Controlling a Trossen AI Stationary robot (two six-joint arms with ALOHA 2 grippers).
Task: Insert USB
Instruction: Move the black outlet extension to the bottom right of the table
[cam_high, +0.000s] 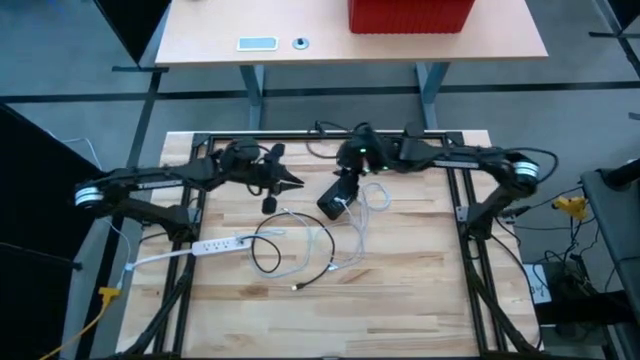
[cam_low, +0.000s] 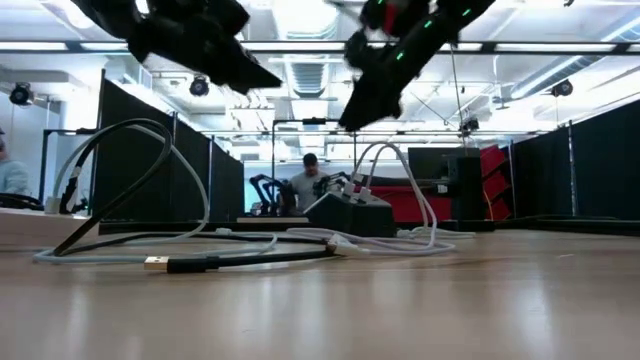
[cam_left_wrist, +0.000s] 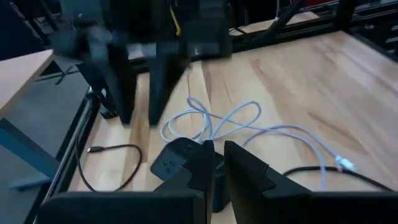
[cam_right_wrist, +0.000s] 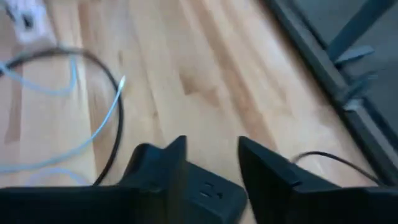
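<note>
A black USB cable lies in a loop (cam_high: 268, 250) on the wooden table, its gold plug (cam_low: 160, 264) resting flat toward the near edge. A black box with sockets (cam_left_wrist: 177, 160) sits on the table among white cable loops (cam_left_wrist: 239, 121). My right gripper (cam_right_wrist: 211, 146) hangs open above the box, fingers slanting down, clear of it (cam_low: 358, 112). My left gripper (cam_left_wrist: 217, 152) is shut, raised over the table just left of the box (cam_high: 297, 183), and holds nothing.
A white power strip (cam_high: 215, 245) lies near the table's left edge. A dark metal frame (cam_high: 460, 200) borders the table. Beyond the far edge is a desk with a red bin (cam_high: 410, 15). A person (cam_low: 310, 185) stands in the room behind.
</note>
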